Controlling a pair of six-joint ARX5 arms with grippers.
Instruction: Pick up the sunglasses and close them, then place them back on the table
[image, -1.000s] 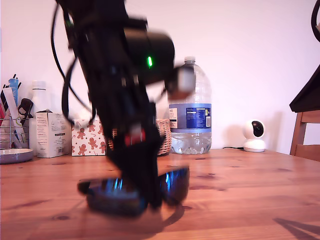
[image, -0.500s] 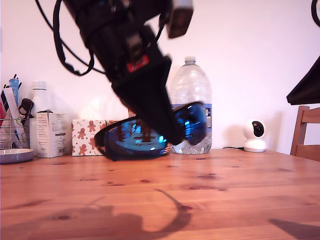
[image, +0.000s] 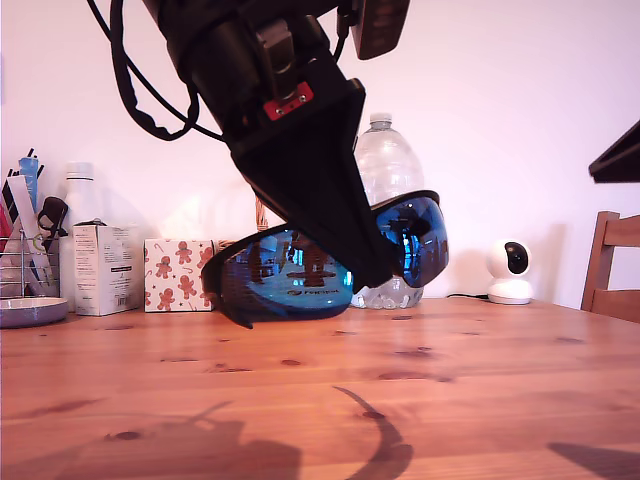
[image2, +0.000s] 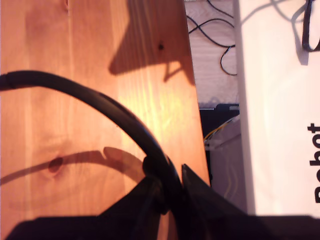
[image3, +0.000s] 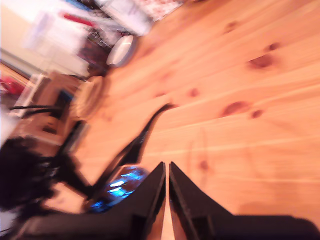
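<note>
One second back the sunglasses (image: 285, 285) sat on the desk (image: 500, 380); now my first claw (image2: 169, 190), clamped on their frame, holds them well clear of it. Your pickup looks done, but the temples are not yet folded. My second claw (image3: 166, 172) is pinched closed on nothing.

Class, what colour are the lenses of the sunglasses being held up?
Mirrored blue lenses on the sunglasses, framed in black; the exterior view shows this best.

water bottle (image: 388, 165), white camera (image: 510, 270), gingerbread-print box (image: 177, 274), white carton (image: 105, 268), perhaps a pen holder (image: 25, 240).
</note>
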